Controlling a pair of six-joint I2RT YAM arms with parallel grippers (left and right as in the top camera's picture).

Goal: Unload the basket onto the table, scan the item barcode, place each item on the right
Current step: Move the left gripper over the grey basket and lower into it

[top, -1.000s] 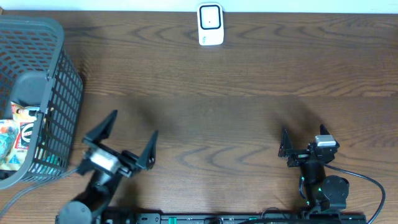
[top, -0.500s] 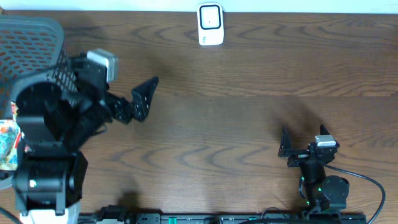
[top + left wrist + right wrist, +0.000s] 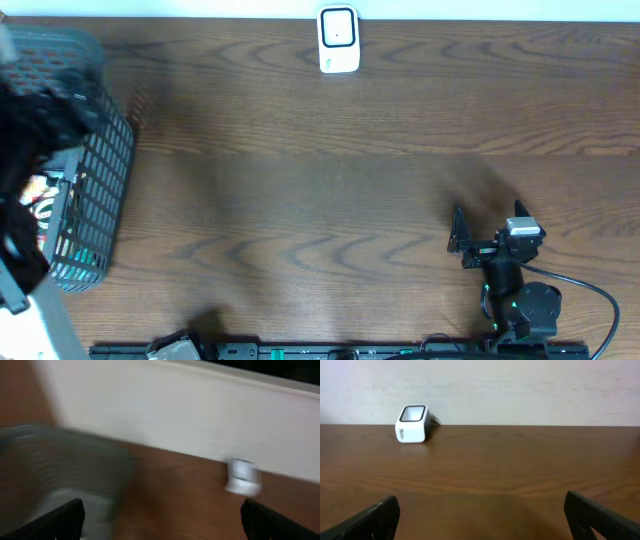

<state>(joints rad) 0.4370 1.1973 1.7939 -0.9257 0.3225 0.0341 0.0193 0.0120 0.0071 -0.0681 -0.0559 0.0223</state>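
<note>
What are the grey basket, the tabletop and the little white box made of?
The basket looks like matt grey moulded plastic: its walls are a regular open grid. The table looks like dark brown wood or wood-look veneer, with flowing grain and a faint sheen; which, I cannot tell. The white box seems smooth plastic, with rounded corners and a dark-framed window.

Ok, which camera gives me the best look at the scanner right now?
Right wrist: the scanner is sharp and unobstructed on the table, with its top window and side both showing. Overhead shows it clearly too, but only from above, near the far edge. Left wrist catches it only as a blurred white blob.
</note>
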